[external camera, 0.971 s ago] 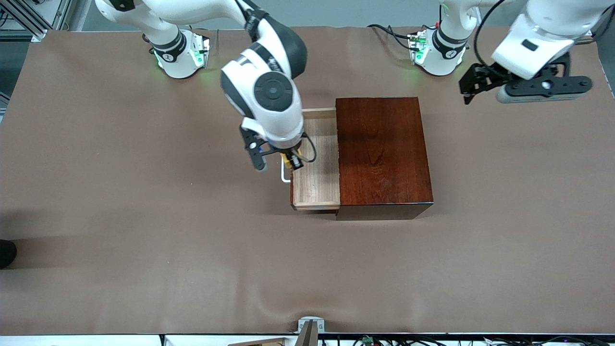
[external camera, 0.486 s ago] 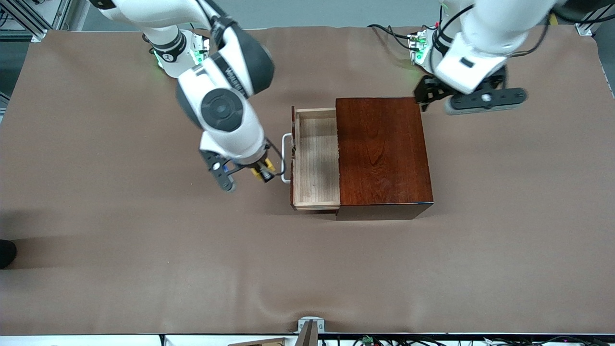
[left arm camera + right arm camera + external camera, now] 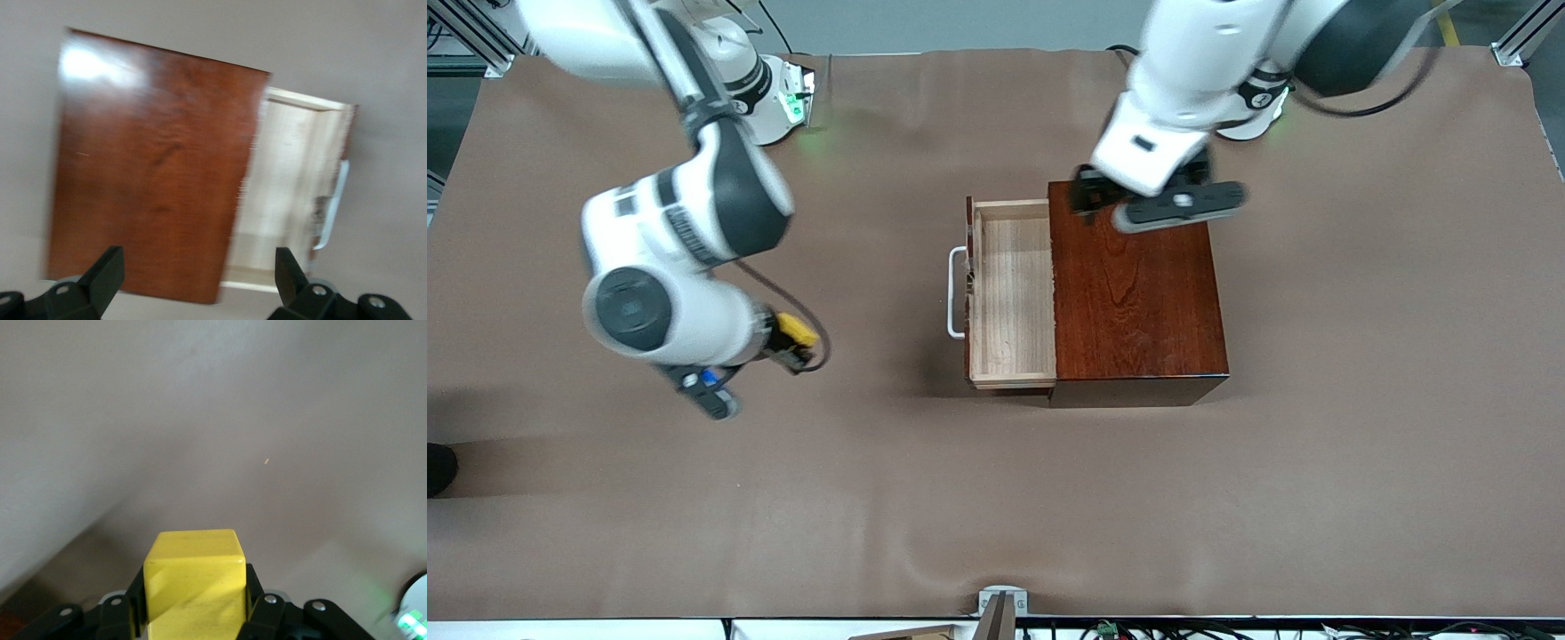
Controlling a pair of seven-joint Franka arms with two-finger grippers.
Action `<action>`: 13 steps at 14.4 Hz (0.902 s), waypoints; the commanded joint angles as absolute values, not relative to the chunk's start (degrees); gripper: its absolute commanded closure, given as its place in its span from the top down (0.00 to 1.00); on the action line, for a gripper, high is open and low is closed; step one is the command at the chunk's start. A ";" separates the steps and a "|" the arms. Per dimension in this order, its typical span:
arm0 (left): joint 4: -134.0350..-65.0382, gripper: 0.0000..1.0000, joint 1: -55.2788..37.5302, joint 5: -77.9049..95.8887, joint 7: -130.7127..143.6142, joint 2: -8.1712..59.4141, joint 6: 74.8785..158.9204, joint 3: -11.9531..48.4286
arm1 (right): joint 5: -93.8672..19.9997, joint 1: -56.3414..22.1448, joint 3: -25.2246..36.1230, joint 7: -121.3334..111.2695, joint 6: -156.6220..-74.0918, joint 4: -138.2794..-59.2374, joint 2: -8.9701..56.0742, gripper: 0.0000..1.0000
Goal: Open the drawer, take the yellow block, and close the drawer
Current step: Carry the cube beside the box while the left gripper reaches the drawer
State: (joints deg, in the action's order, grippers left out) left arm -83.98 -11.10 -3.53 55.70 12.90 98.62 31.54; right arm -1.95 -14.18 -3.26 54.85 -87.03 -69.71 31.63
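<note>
The drawer (image 3: 1009,298) is pulled out of the dark reddish-brown box (image 3: 1134,284), its pale inside bare and its white handle (image 3: 956,293) facing the right arm's end of the table. My right gripper (image 3: 790,342) is shut on the yellow block (image 3: 797,329), up over the brown cloth well clear of the drawer's front. In the right wrist view the yellow block (image 3: 193,577) fills the space between the fingers of that gripper (image 3: 195,590). My left gripper (image 3: 1092,191) hangs open over the box's top corner nearest the arm bases. The left wrist view looks down past the left gripper (image 3: 199,273) onto the box (image 3: 153,173) and the drawer (image 3: 287,180).
A brown cloth (image 3: 694,498) covers the whole table. A metal clamp (image 3: 1000,604) sits at the table edge nearest the front camera. A dark object (image 3: 439,468) pokes in at the right arm's end. The arm bases (image 3: 769,89) stand along the edge farthest from the front camera.
My right arm carried the yellow block from above the open drawer out toward its own end of the table. My left arm swung in from its end to above the box.
</note>
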 commanded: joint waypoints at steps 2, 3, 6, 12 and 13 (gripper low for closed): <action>-80.26 1.00 -19.49 -10.44 72.02 21.16 105.71 31.38 | 2.35 -9.24 -4.31 42.04 -87.01 -74.35 29.45 0.00; -77.72 1.00 -21.95 -12.55 77.12 24.23 106.34 31.29 | 3.42 -8.18 -4.31 39.23 -87.53 -75.66 28.83 0.00; -70.76 1.00 -29.59 -18.35 90.14 32.50 108.27 29.98 | 3.78 -4.49 -4.31 31.93 -92.70 -82.32 26.56 0.00; -70.05 1.00 -49.90 -19.42 105.28 38.66 121.89 10.40 | 4.57 3.24 -4.39 16.02 -109.49 -98.95 21.71 0.00; -69.18 1.00 -51.66 -19.42 106.16 39.54 122.69 8.54 | 4.57 4.47 -4.39 14.08 -111.25 -100.53 21.53 0.00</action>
State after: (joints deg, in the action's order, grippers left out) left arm -73.11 -47.45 -17.93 103.34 36.51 121.52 12.82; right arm 3.56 1.02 -3.10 18.50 -107.48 -94.06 25.16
